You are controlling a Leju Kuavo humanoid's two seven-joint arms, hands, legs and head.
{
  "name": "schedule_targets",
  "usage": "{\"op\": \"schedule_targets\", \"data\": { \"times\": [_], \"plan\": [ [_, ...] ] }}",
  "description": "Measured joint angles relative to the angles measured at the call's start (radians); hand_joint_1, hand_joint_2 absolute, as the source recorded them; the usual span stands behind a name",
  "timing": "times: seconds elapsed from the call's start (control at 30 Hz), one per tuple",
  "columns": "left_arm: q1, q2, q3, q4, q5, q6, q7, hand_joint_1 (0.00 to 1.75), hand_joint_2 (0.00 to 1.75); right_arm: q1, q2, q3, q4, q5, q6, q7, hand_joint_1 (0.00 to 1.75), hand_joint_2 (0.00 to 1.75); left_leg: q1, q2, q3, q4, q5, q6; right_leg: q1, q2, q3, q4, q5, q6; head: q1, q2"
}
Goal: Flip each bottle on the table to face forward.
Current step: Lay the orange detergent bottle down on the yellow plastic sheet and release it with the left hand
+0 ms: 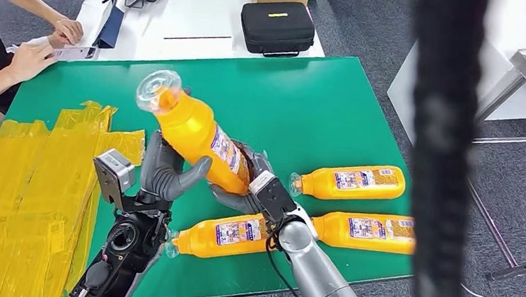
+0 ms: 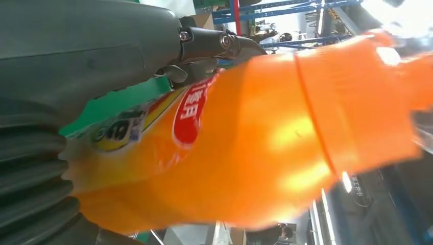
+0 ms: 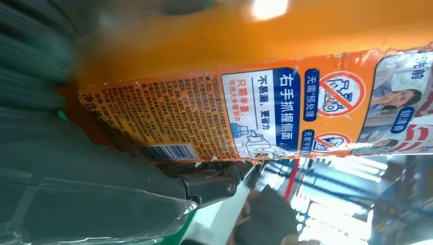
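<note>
An orange bottle (image 1: 194,132) with a clear cap is lifted off the green table (image 1: 299,109), tilted with its cap up and to the left. My left hand (image 1: 166,173) grips its lower body from the left, and my right hand (image 1: 246,186) holds its base from the right. The left wrist view has the orange bottle (image 2: 265,148) close up beside my left hand (image 2: 92,56). Its back label shows on the bottle (image 3: 245,112) in the right wrist view, above my right hand (image 3: 102,189). Three more orange bottles lie on their sides: (image 1: 229,232), (image 1: 350,181), (image 1: 367,232).
Yellow tape strips (image 1: 30,187) cover the table's left part. A person sits at the far left with hands (image 1: 41,49) at the table corner. Behind stands a white table (image 1: 185,15) with a black case (image 1: 277,27) and a cardboard box. A dark blurred bar (image 1: 443,163) crosses the right.
</note>
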Motion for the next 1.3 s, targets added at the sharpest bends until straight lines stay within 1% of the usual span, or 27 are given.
{"op": "schedule_targets", "data": {
  "times": [0.27, 0.43, 0.47, 0.57, 0.6, 1.1, 1.13, 1.23, 1.27, 1.3],
  "plan": [
    [0.002, 0.005, -0.002, 0.0, 0.004, 0.01, -0.004, 0.0, 1.75, 0.009, -0.013, 0.026, -0.028, 0.016, 0.006, -0.005, 1.75, 1.75, 0.0, 0.0, 0.0, 0.0, 0.0, 0.0, 0.0, 0.0, 0.0, 0.0, 0.0, 0.0, 0.0, 0.0],
    [0.016, 0.006, -0.005, 0.0, 0.001, 0.012, -0.004, 0.0, 1.75, 0.014, -0.022, 0.042, -0.031, 0.05, -0.031, 0.004, 1.75, 1.75, 0.0, 0.0, 0.0, 0.0, 0.0, 0.0, 0.0, 0.0, 0.0, 0.0, 0.0, 0.0, 0.0, 0.0],
    [0.017, 0.006, -0.005, 0.0, 0.0, 0.012, -0.004, 0.14, 1.75, 0.015, -0.024, 0.045, -0.031, 0.055, -0.037, 0.007, 1.75, 1.75, 0.0, 0.0, 0.0, 0.0, 0.0, 0.0, 0.0, 0.0, 0.0, 0.0, 0.0, 0.0, 0.0, 0.0],
    [0.019, 0.006, -0.006, -0.001, -0.003, 0.013, -0.004, 1.44, 1.75, 0.017, -0.027, 0.051, -0.031, 0.06, -0.046, 0.012, 1.75, 1.75, 0.0, 0.0, 0.0, 0.0, 0.0, 0.0, 0.0, 0.0, 0.0, 0.0, 0.0, 0.0, 0.0, 0.0],
    [0.02, 0.007, -0.006, -0.002, -0.003, 0.014, -0.004, 1.73, 1.75, 0.017, -0.027, 0.052, -0.031, 0.06, -0.047, 0.012, 1.75, 1.75, 0.0, 0.0, 0.0, 0.0, 0.0, 0.0, 0.0, 0.0, 0.0, 0.0, 0.0, 0.0, 0.0, 0.0],
    [0.045, 0.01, -0.002, -0.028, -0.003, 0.026, -0.016, 1.75, 1.75, 0.019, -0.028, 0.063, -0.031, 0.067, -0.072, 0.022, 1.75, 1.75, 0.0, 0.0, 0.0, 0.0, 0.0, 0.0, 0.0, 0.0, 0.0, 0.0, 0.0, 0.0, 0.0, 0.0],
    [0.046, 0.011, -0.001, -0.03, -0.003, 0.026, -0.018, 1.75, 1.75, 0.019, -0.028, 0.064, -0.031, 0.068, -0.075, 0.022, 1.66, 1.75, 0.0, 0.0, 0.0, 0.0, 0.0, 0.0, 0.0, 0.0, 0.0, 0.0, 0.0, 0.0, 0.0, 0.0],
    [0.047, 0.011, 0.001, -0.034, -0.003, 0.027, -0.025, 1.75, 1.75, 0.019, -0.027, 0.068, -0.031, 0.075, -0.093, 0.023, 0.35, 1.75, 0.0, 0.0, 0.0, 0.0, 0.0, 0.0, 0.0, 0.0, 0.0, 0.0, 0.0, 0.0, 0.0, 0.0],
    [0.047, 0.011, 0.002, -0.035, -0.003, 0.029, -0.028, 1.75, 1.75, 0.019, -0.027, 0.069, -0.031, 0.08, -0.1, 0.025, 0.0, 1.75, 0.0, 0.0, 0.0, 0.0, 0.0, 0.0, 0.0, 0.0, 0.0, 0.0, 0.0, 0.0, 0.0, 0.0],
    [0.048, 0.011, 0.003, -0.037, -0.002, 0.032, -0.03, 1.75, 1.75, 0.018, -0.026, 0.071, -0.031, 0.084, -0.108, 0.028, 0.0, 1.75, 0.0, 0.0, 0.0, 0.0, 0.0, 0.0, 0.0, 0.0, 0.0, 0.0, 0.0, 0.0, 0.0, 0.0]
  ]
}}
